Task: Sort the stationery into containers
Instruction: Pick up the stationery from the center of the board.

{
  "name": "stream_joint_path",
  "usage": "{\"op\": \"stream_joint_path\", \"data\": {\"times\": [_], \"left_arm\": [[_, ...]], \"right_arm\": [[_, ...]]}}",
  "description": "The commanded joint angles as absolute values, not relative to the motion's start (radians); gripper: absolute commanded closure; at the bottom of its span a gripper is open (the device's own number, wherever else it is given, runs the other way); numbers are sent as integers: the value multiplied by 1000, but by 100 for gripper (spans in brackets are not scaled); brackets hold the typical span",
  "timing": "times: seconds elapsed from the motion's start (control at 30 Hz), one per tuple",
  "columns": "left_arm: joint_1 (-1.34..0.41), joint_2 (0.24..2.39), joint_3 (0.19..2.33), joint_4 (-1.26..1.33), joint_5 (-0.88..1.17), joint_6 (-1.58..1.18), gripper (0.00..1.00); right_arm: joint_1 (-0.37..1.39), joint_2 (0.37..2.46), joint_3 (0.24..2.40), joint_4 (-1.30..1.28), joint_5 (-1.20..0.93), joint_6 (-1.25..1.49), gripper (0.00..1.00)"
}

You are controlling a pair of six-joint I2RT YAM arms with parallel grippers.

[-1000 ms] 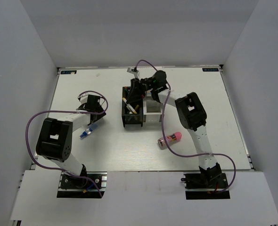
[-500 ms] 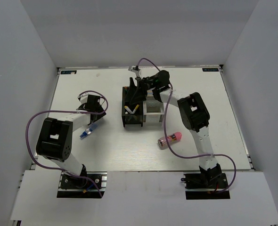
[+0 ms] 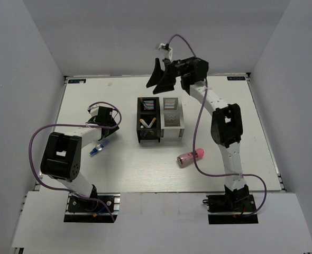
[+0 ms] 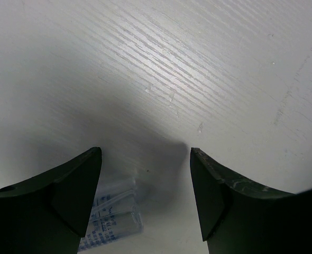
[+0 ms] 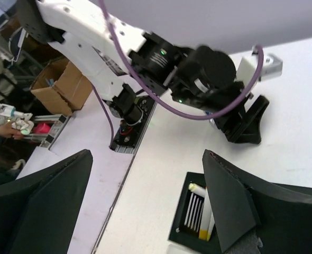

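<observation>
Since a second ago the right tool [image 3: 157, 78] has let go over the black organiser [image 3: 149, 137] and pulled up to the top centre of the overhead frame. Its jaws are now spread wide and hold nothing. Yellow and white pens [image 3: 148, 123] lean crossed in that organiser's lower compartment. Meanwhile the left tool [image 4: 145, 153] has not budged: jaws parted, empty, low over the counter [image 3: 225, 116].

Two items are not yet sorted. One is the pink cylinder [image 3: 191, 157], lying on its side to the lower right of the white organiser [image 3: 173, 133]. The other is the blue-capped bottle [image 3: 98, 148], left of centre and just below the left tool.

My worries:
- **Bottle:** in the left wrist view it sits at the bottom edge, close to the left finger rather than centred. If I close from here, I expect to clip its end and shoot it away.
- **Cylinder:** it is round and on its side, so a finger landing off-centre would likely roll it.
- **Cable:** the right arm's purple cable [image 3: 196, 135] hangs close beside the cylinder and could drag it as I swing down.
- **Organisers:** both look light, so a low pass could shove them. The leaning pens also leave little room for another drop there.
</observation>
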State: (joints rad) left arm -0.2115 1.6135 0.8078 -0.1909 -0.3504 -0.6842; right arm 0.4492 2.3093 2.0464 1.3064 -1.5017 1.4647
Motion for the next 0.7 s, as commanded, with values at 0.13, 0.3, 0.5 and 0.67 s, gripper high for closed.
{"op": "stream_joint_path", "data": {"times": [0.13,0.3,0.5,0.67], "left_arm": [[-216,1605,792,-253,-301,-689,22],[-216,1586,792,-264,-292,-689,22],[-216,1586,792,-264,-291,-689,22],[-216,1586,792,-264,-291,-689,22]], "right_arm": [[373,2103,2200,1823,-1689,1612,10],[331,1958,2244,1566,-1684,1536,10],[242,1788,2307,1061,-1581,1217,10],[181,1564,2260,-28,-1174,119,10]]}}
